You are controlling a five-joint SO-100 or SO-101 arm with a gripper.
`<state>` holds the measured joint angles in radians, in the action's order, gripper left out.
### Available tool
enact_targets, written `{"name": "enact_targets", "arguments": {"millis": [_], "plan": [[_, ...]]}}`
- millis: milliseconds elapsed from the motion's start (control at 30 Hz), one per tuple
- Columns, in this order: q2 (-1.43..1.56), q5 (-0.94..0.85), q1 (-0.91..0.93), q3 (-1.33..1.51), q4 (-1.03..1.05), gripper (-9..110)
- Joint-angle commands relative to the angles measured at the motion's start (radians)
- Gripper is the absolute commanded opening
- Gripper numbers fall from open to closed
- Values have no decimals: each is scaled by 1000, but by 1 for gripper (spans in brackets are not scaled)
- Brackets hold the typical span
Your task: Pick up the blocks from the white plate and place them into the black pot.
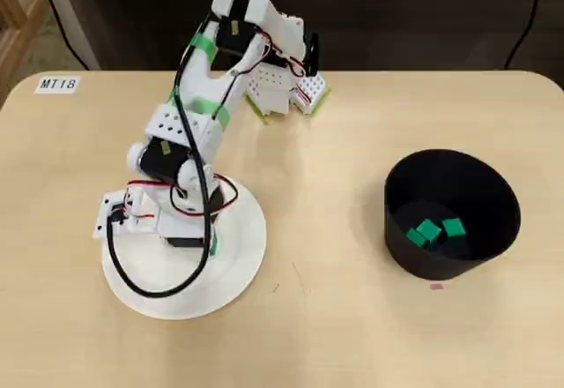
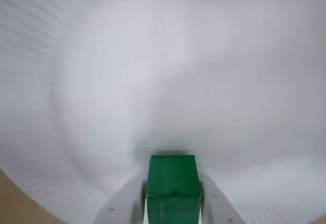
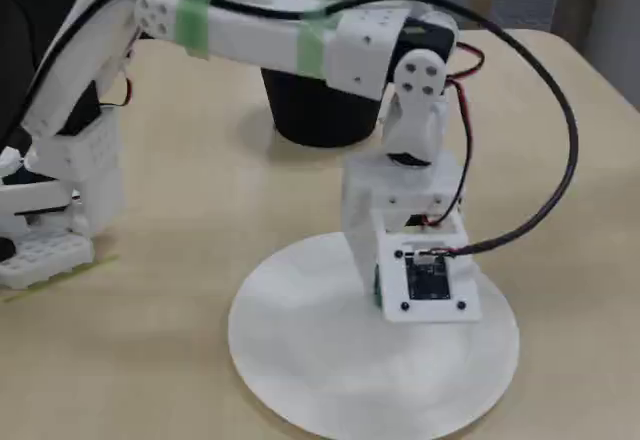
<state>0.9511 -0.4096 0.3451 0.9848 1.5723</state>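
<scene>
- In the overhead view, the white plate [image 1: 242, 269] is sitting on the left side of the surface [image 1: 335, 335], and the arm is reaching down over it.
- The tool [image 2: 173, 203] is pointing down at the plate, and in the wrist view its two fingers are hugging a green block [image 2: 172, 183], one finger on each side.
- The block is sitting low, right by the plate's white face; I cannot tell if it is touching it.
- In the overhead view, the black pot [image 1: 493, 220] is standing well apart on the right, with green blocks [image 1: 429, 230] lying inside.
- So, I think, the tool is needing to lift up and then swing right across the bare surface to get over the pot's open top.
</scene>
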Motion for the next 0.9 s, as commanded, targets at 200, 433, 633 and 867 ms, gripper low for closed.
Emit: {"name": "enact_targets", "arguments": {"millis": [200,433,633,867], "plan": [[380,55,-87,-20,3,-2],[960,221,-316,480,-304,-2],[1111,281,-678,653,-333,-2],[1029,314,-994,724,-479,-2]]}}
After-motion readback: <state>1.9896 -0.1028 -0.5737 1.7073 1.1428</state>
